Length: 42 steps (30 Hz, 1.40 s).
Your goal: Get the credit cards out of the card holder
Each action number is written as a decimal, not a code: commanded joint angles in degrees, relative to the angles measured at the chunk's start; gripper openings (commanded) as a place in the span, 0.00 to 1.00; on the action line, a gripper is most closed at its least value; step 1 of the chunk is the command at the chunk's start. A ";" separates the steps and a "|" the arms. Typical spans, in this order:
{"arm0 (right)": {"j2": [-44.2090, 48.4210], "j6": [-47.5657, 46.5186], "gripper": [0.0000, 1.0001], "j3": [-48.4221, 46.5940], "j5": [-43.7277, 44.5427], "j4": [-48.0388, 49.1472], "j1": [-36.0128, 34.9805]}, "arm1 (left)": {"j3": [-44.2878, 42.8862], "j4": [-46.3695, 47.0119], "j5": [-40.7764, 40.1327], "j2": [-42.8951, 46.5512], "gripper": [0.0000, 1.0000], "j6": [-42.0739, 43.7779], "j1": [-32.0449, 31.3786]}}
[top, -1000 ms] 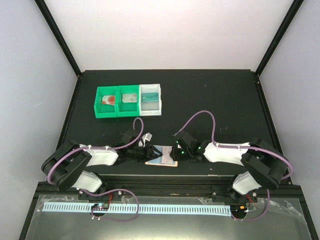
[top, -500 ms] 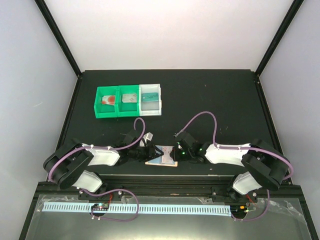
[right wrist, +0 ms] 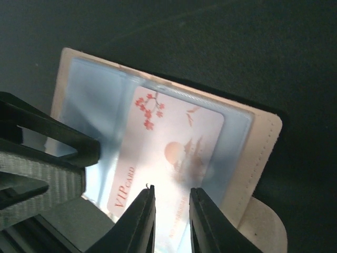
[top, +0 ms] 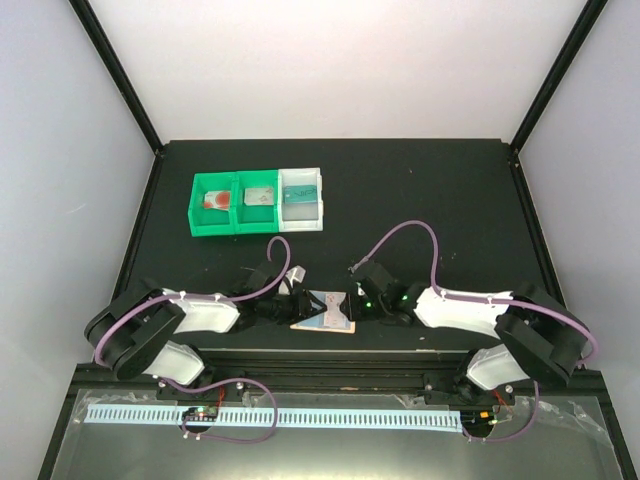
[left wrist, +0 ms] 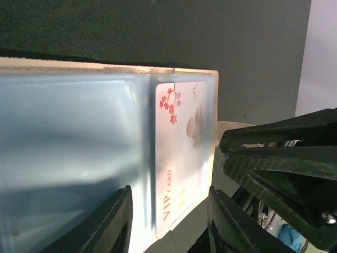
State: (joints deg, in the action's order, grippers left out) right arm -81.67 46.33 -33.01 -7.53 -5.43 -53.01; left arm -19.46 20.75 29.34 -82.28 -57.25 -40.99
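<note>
The tan card holder (top: 325,312) lies open on the black table near the front edge, between both grippers. In its blue-grey pocket (left wrist: 68,137) sits a white-pink credit card (right wrist: 174,142) printed with blossoms and "VIP CARD". My left gripper (left wrist: 169,211) is open, its fingers standing either side of the card's (left wrist: 181,142) near end. My right gripper (right wrist: 171,203) comes from the opposite side, its fingers a narrow gap apart over the card's face. The card's near edge is hidden in the right wrist view. The holder's tan rim (right wrist: 263,137) and its tab show at the right of that view.
At the back left stand two joined green bins (top: 226,203) and a white bin (top: 303,198). A reddish card (top: 214,200), a grey card (top: 258,196) and a teal card (top: 300,199) lie one to a compartment. The right gripper's black body (left wrist: 284,158) fills the right side of the left wrist view.
The right arm's elbow and rear have shifted a little to the right. Both grippers stay at the card holder, and the holder has not moved.
</note>
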 commanded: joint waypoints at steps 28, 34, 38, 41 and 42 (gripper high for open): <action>0.08 -2.15 0.18 3.84 6.08 0.18 -0.25 | -6.28 -7.36 -5.26 -0.15 0.43 1.14 -3.02; 0.70 -0.90 0.18 6.03 5.59 4.03 -0.20 | -6.17 -11.34 -6.05 1.56 0.47 3.38 -3.04; 1.14 -0.78 0.17 6.71 6.24 4.33 -0.25 | -6.05 -11.67 -4.96 1.56 0.48 3.78 -3.04; 1.16 -0.84 0.17 6.57 6.43 4.12 -0.25 | -5.60 -9.83 -3.86 1.06 0.48 3.40 -3.04; 1.16 -0.83 0.16 6.56 6.28 4.11 -0.27 | -5.59 -9.32 -3.51 0.63 0.48 3.36 -3.08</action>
State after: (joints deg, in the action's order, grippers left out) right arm -80.31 45.30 -27.62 -2.81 0.10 -53.01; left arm -24.27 10.98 24.84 -81.43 -54.78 -43.64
